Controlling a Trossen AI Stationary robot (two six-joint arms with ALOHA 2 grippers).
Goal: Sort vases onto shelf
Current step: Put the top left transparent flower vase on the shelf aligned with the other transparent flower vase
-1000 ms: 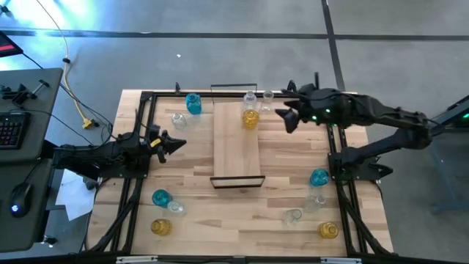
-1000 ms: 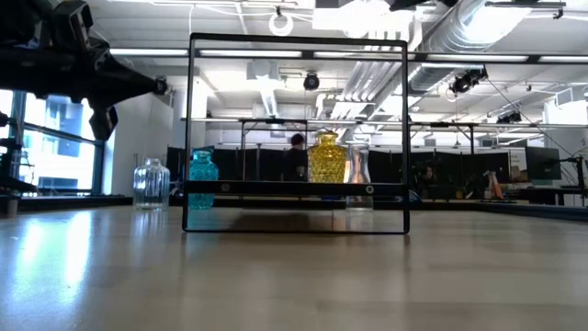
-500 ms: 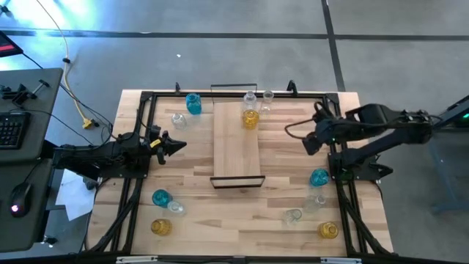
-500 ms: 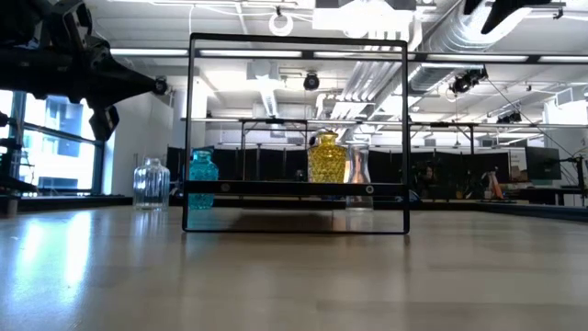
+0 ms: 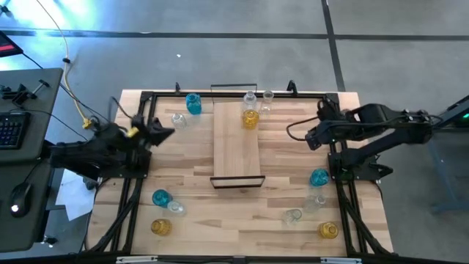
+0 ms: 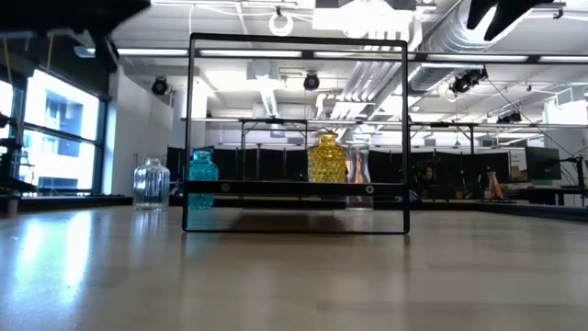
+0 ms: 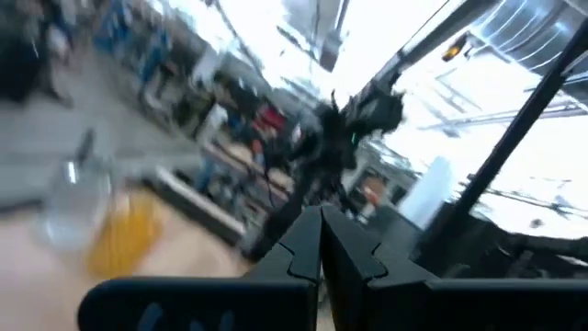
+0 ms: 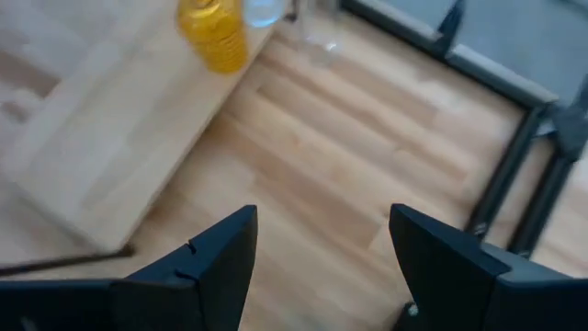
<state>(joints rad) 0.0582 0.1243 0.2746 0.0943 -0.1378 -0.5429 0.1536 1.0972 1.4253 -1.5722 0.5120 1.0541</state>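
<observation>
The shelf [image 5: 238, 143] lies mid-table. On its far end stand a yellow vase [image 5: 250, 119] and a clear vase [image 5: 250, 99]. Another clear vase [image 5: 267, 97], a teal vase [image 5: 193, 103] and a clear vase [image 5: 178, 120] stand on the table by the far edge. More vases stand near left [image 5: 160, 197] and near right [image 5: 319, 177]. My left gripper [image 5: 167, 132] is shut and holds nothing, raised left of the shelf. My right gripper [image 5: 311, 138] hangs open and tipped down, right of the shelf, over bare table.
Black frame rails [image 5: 143, 125] run along the table's left, right and far sides. A desk with a keyboard and mouse [image 5: 18, 194] stands off the table's left. The shelf's black end frame [image 6: 299, 133] rises at its near end.
My right gripper has drawn back from the vases at the far edge toward the table's right edge and tipped downward, still open. My left gripper has risen and tilted upward, still shut. No vase has moved.
</observation>
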